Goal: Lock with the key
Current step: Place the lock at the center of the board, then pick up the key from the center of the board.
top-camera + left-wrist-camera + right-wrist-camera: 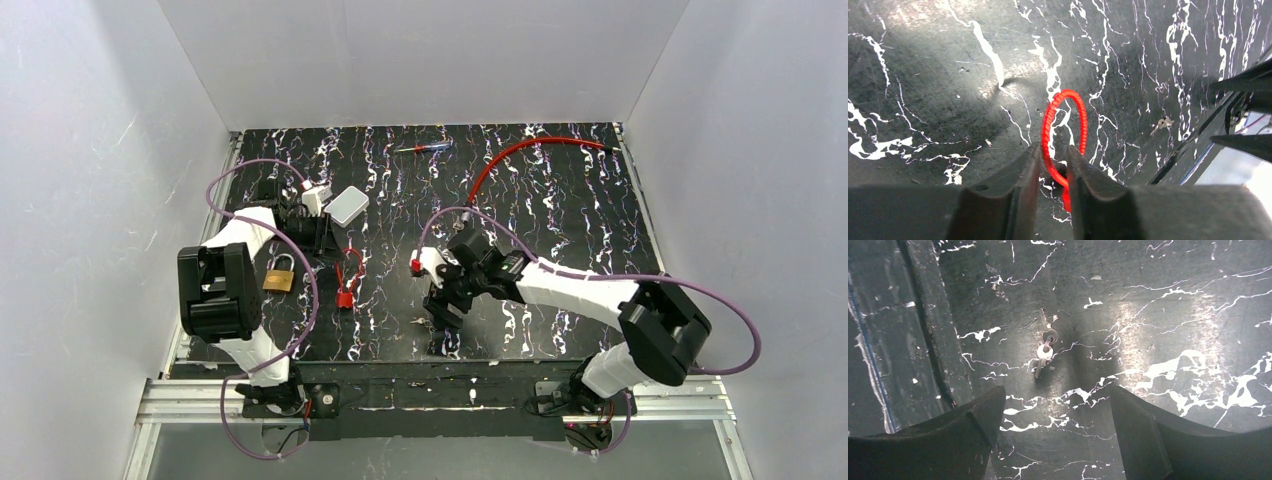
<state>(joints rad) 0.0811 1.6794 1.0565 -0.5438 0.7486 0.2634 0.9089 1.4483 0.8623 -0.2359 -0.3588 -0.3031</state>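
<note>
Right jaws: spread wide, empty, hanging over the keys.
Keys [1044,351]: small bunch on a ring, flat on the worktop [1173,300] near its front edge, centred ahead of the right jaws.
Step in hand: probably picking up the key. Descend straight, close across the bow, leave the blade free.
Left jaws: narrowly parted, red loop [1047,127] in the gap, no firm pinch visible.
Padlock [280,274]: brass, beside the left arm, well apart from the keys.
Other items: white box [347,205], pen [422,149], red cable [520,148], all farther back.
Obstacles: keys lie flush, so the fingertips may skid; the red loop lies between padlock and keys.
</note>
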